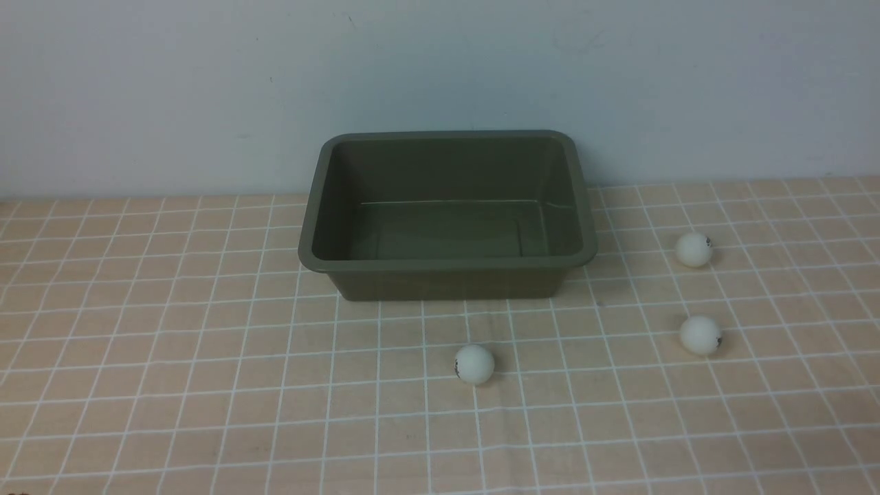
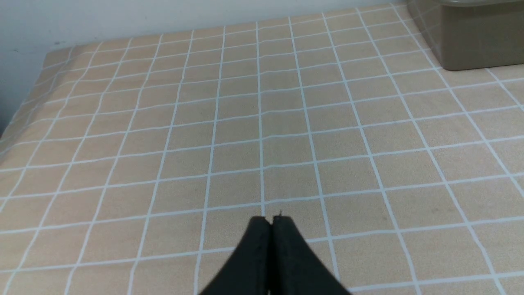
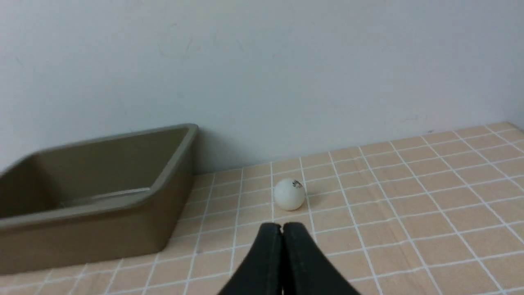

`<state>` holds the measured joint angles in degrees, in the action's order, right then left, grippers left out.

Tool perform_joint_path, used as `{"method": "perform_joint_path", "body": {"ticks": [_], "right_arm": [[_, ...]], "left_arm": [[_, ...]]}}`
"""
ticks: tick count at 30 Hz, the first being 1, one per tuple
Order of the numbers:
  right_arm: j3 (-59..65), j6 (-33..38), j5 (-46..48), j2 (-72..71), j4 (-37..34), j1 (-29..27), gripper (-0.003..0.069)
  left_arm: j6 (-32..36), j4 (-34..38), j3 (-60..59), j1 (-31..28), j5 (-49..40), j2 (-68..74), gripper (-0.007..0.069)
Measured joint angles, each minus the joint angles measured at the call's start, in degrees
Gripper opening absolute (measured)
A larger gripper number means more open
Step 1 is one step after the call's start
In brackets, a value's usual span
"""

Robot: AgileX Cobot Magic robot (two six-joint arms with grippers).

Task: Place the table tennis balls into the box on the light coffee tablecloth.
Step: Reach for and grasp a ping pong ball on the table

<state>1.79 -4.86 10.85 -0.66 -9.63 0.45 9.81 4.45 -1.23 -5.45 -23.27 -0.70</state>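
Observation:
The olive-green box (image 1: 447, 265) stands empty at the back middle of the light coffee tablecloth (image 1: 172, 357). Three white table tennis balls lie on the cloth: one (image 1: 474, 364) in front of the box, one (image 1: 693, 249) to its right, one (image 1: 700, 335) nearer the front right. Neither gripper shows in the front view. My left gripper (image 2: 272, 221) is shut and empty above bare cloth, with the box's corner (image 2: 470, 45) far off. My right gripper (image 3: 281, 226) is shut and empty, well short of a ball (image 3: 289, 194) beside the box (image 3: 94, 205).
A pale wall (image 1: 440, 82) runs right behind the box. In the left wrist view the cloth's edge (image 2: 24, 102) drops off at the table's side.

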Motion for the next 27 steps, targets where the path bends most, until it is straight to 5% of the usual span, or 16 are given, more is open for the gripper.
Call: {"method": "perform_joint_path", "body": {"ticks": [18, 27], "right_arm": [[0.0, -8.3, -18.5, 0.0, -14.8, 0.0, -0.0011], [0.0, -8.5, -25.7, 0.0, -14.8, 0.0, 0.0098]], "left_arm": [[0.0, 0.0, 0.0, 0.0, 0.0, 0.0, -0.0069], [0.0, 0.0, 0.0, 0.0, 0.0, 0.0, -0.0069]]}}
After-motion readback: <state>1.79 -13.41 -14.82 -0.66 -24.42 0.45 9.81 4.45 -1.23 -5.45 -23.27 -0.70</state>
